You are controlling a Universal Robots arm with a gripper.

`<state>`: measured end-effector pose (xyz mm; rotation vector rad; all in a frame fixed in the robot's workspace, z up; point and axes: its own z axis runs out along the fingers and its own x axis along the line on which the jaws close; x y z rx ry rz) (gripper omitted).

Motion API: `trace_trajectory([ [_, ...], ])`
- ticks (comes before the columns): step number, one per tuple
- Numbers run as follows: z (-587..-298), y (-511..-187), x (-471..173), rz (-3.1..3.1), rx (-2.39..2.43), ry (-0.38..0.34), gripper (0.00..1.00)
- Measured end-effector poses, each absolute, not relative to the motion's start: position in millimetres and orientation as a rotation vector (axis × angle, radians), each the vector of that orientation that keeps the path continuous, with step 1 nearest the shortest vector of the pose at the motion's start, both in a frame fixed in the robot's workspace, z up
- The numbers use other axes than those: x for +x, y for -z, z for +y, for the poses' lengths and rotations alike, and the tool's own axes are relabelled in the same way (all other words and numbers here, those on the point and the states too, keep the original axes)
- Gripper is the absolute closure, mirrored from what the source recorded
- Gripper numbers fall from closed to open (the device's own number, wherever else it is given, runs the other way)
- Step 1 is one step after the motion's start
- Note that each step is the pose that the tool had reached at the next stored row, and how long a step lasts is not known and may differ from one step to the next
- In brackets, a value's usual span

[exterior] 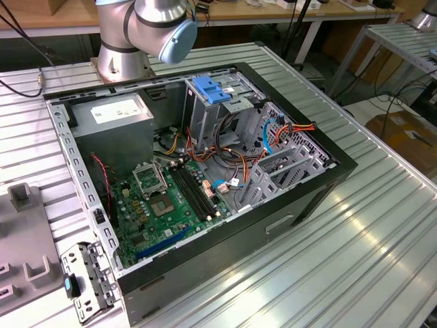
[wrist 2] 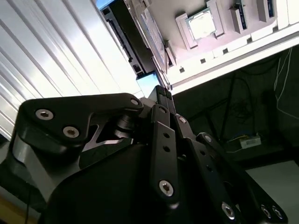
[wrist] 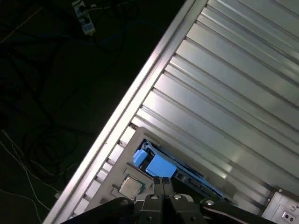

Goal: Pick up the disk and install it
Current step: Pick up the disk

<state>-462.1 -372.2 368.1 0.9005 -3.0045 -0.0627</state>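
Pick-up step seemingly beginning: claw (wrist: pixel 163 180), tips pressed together, is hovering high above the disk (wrist: pixel 161 165); gripping is likely requiring spreading across its sides.

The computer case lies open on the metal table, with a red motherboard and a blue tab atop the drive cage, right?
No: the exterior view shows a green motherboard, not red. The computer case does lie open on the metal table, with the blue tab atop the drive cage.
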Motion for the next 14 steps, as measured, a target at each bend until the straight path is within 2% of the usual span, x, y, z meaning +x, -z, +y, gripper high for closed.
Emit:
trace_trajectory([
  [14, -372.2, -368.1, -462.1, -2.849, 1.299, 0.061, 0.89],
])
